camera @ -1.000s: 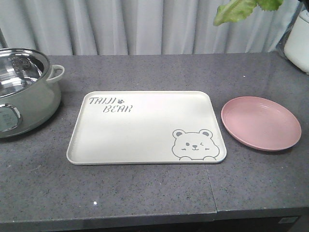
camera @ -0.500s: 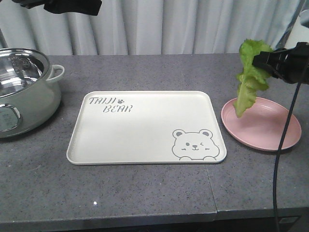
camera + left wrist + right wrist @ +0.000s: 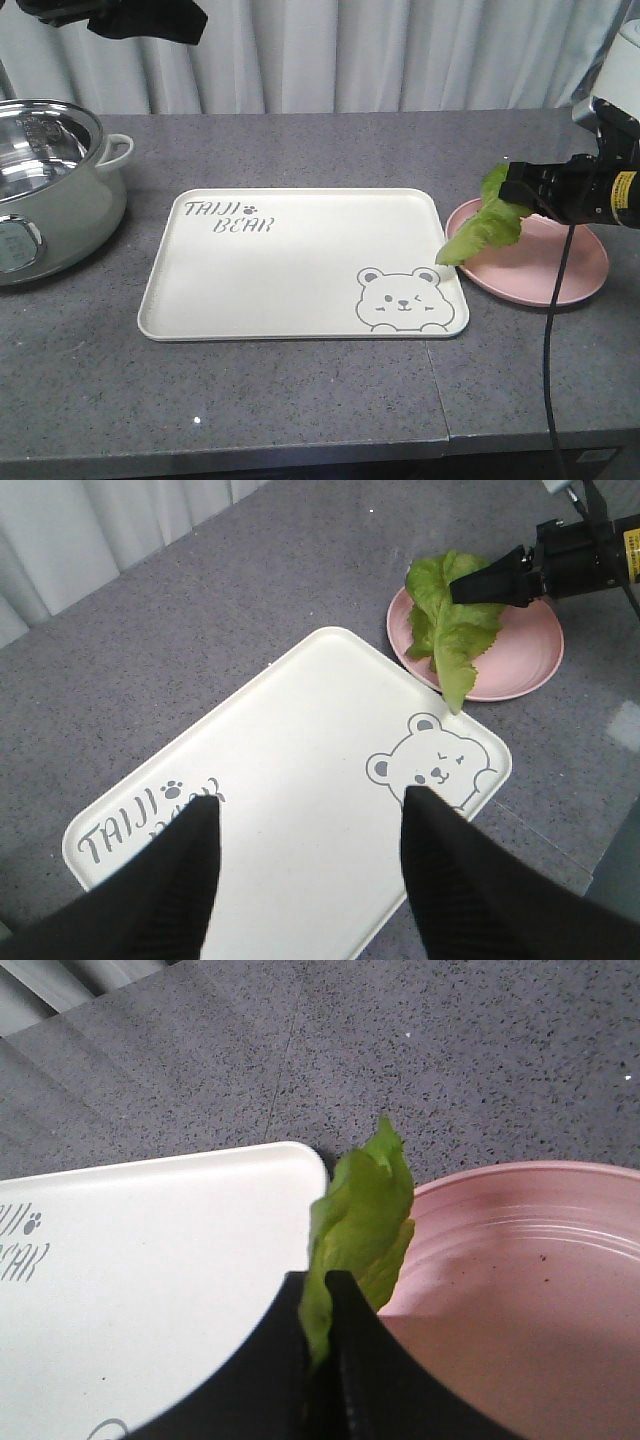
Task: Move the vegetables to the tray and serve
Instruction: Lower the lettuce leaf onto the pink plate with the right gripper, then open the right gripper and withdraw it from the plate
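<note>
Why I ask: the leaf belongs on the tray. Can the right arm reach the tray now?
Probably yes: the right claw holds the leaf just beside the tray, with nothing standing between.

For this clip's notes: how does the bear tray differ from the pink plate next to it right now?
The tray is rectangular with rounded corners; the pink plate is round. The tray is cream-white with a printed bear and lettering; the plate is plain pink. The tray is bare; the lettuce leaf, held in the right pincer, hangs over the plate's left edge. Both lie flat on the grey countertop.
</note>
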Tool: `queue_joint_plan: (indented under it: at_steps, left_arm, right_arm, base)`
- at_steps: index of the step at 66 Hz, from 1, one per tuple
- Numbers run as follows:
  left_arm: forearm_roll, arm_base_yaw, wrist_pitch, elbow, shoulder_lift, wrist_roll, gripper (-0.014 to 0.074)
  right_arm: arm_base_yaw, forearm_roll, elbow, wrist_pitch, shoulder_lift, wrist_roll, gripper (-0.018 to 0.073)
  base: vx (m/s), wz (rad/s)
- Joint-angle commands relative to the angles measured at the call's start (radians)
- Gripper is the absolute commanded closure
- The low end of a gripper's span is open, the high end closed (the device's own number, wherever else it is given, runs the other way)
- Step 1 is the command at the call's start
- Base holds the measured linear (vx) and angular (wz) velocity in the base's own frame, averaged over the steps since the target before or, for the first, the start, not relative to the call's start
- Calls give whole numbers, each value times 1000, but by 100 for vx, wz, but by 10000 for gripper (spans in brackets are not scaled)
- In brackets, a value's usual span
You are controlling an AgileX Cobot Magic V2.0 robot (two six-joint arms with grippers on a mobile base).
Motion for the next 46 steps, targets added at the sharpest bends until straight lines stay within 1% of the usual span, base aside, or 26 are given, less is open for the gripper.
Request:
queue_joint_plan:
  at_steps: [1,9,22,26,35,41,46]
  left_arm:
    - [-23,-2,-51,-26,-34,-10,195]
    - [-23,-2,-51,-26,-33,-10,195]
    - [-27,-2,-55,-26,-28,-11,195]
    - [-27,-2,-55,-26,-22,-11,195]
    - [-27,-2,-50,-26,-11,-12,195]
    - [-26,-2,-40,-26,-8,-35,195]
    - [-26,-2,-38,-26,-7,-37,195]
  right_arm:
    - [-16,16,-33,-25,-43,0,561]
    - [-60,16,-31,-40,-43,27,561]
    - [-167,16,-31,-151,-31,27,543]
    - [-177,16,-31,-178,-18,27,529]
    - [-174,16,-32,-231,13,25,517]
    - [-174,16,-32,-248,16,-7,515]
    - [-174,18,-32,-247,16,-30,511]
  base:
    - [0,0]
    - [0,0]
    - [0,0]
    - [0,0]
    - [0,0]
    - [0,0]
    - [0,0]
